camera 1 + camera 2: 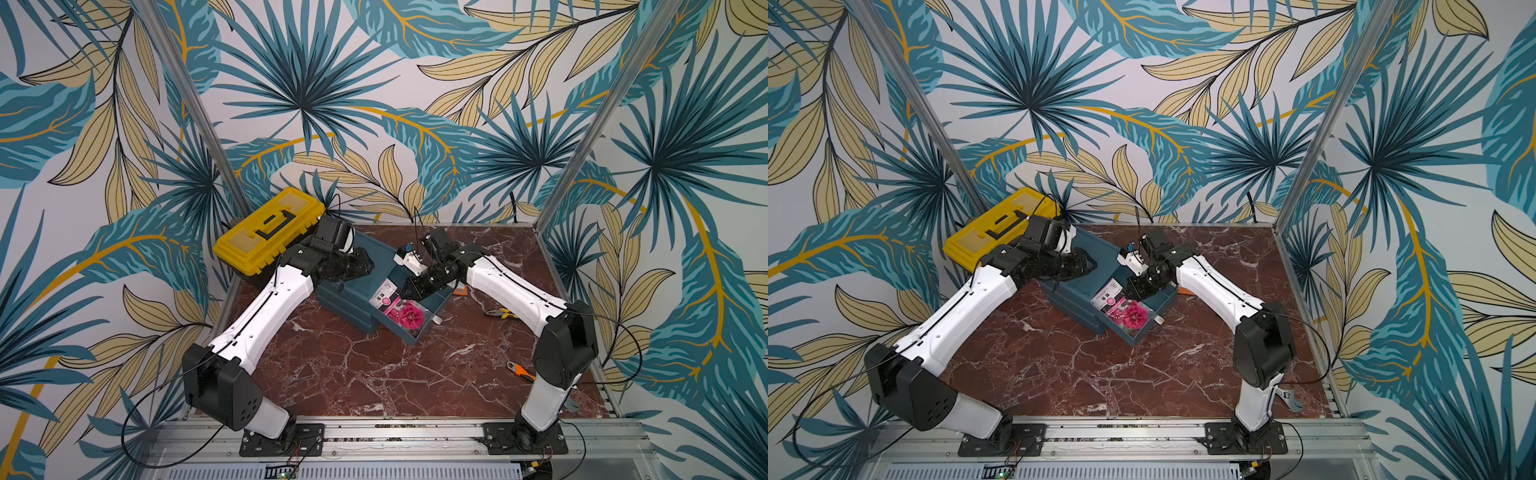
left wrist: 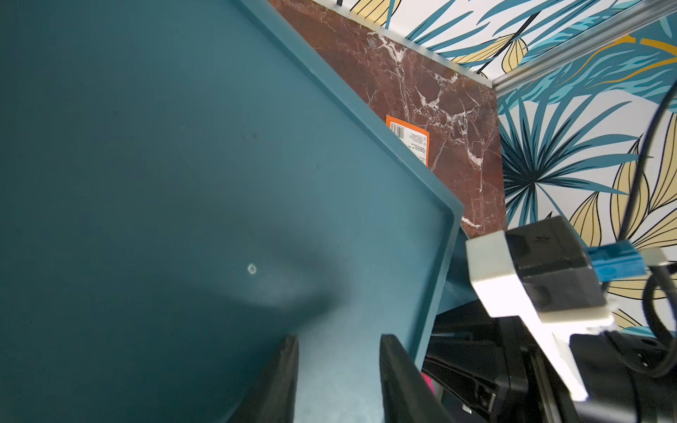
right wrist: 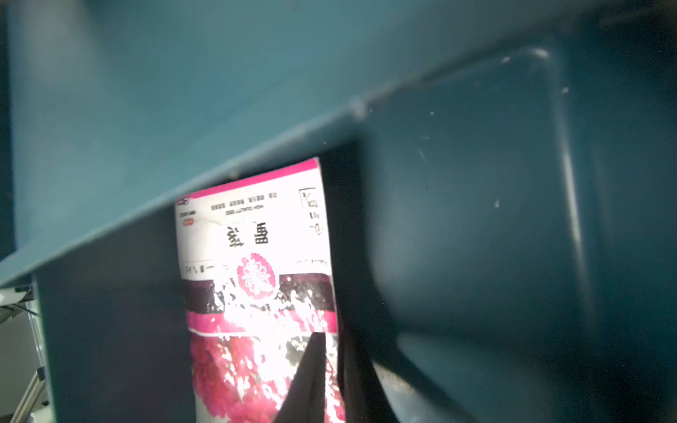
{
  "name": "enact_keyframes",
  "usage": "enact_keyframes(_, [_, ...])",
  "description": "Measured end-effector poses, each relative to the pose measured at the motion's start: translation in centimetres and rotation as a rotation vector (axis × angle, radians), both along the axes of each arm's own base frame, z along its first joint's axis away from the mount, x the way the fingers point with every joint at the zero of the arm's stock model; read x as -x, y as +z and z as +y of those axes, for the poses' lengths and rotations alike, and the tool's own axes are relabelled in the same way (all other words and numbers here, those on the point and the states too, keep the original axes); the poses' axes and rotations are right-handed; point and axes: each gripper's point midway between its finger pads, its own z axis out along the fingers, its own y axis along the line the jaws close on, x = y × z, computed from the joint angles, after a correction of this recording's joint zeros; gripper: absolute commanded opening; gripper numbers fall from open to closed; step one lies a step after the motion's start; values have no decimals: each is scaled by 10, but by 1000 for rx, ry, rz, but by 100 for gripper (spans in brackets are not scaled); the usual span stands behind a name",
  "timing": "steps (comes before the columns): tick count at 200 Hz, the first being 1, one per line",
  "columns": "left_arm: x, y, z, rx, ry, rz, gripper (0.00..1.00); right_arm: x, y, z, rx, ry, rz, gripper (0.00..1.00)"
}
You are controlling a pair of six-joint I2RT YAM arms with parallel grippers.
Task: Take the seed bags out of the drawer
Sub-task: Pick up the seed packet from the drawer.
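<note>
The teal drawer unit (image 1: pixel 380 251) (image 1: pixel 1100 249) stands mid-table with its drawer (image 1: pixel 432 328) (image 1: pixel 1142 338) pulled out. A seed bag lies inside it, white at the top with pink flowers below. My right gripper (image 1: pixel 409 293) (image 1: pixel 1133 293) (image 3: pixel 331 366) reaches into the drawer and is shut on the edge of the pink-flower seed bag (image 3: pixel 256 274). My left gripper (image 1: pixel 361 262) (image 1: pixel 1086 266) (image 2: pixel 339 340) rests on the unit's flat top (image 2: pixel 183 183), jaws a little apart with nothing between them. An orange-edged seed bag (image 1: pixel 459 291) (image 1: pixel 1185 292) (image 2: pixel 410 139) lies on the table beside the unit.
A yellow toolbox (image 1: pixel 268 230) (image 1: pixel 1000 232) sits at the back left, touching the wall. Pliers (image 1: pixel 500 313) and an orange-handled tool (image 1: pixel 519 371) lie on the marble table near the right arm. Metal frame posts stand at the back corners.
</note>
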Motion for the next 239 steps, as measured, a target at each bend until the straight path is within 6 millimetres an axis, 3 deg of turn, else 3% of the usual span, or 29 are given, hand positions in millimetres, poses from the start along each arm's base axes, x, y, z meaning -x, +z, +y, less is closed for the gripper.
enact_keyframes(17, [0,0,0,2,0,-1,41,-2,-5,-1,17,-14,3,0])
enact_keyframes(82, [-1,1,0,4,0,-3,41,-2,3,-3,36,-82,21,0])
enact_keyframes(101, [-1,1,0,5,0,-4,41,-2,18,-5,40,-104,31,0])
enact_keyframes(134, [-1,1,0,5,1,-4,41,-4,64,-11,28,-155,16,0])
enact_keyframes(151, [-2,1,0,6,1,-7,41,-4,75,-16,23,-181,36,0])
enact_keyframes(205, [-2,0,0,14,8,-8,41,-12,62,-30,-17,-306,266,0])
enact_keyframes(239, [-2,1,-1,16,10,-8,41,-16,54,-28,-30,-343,333,0])
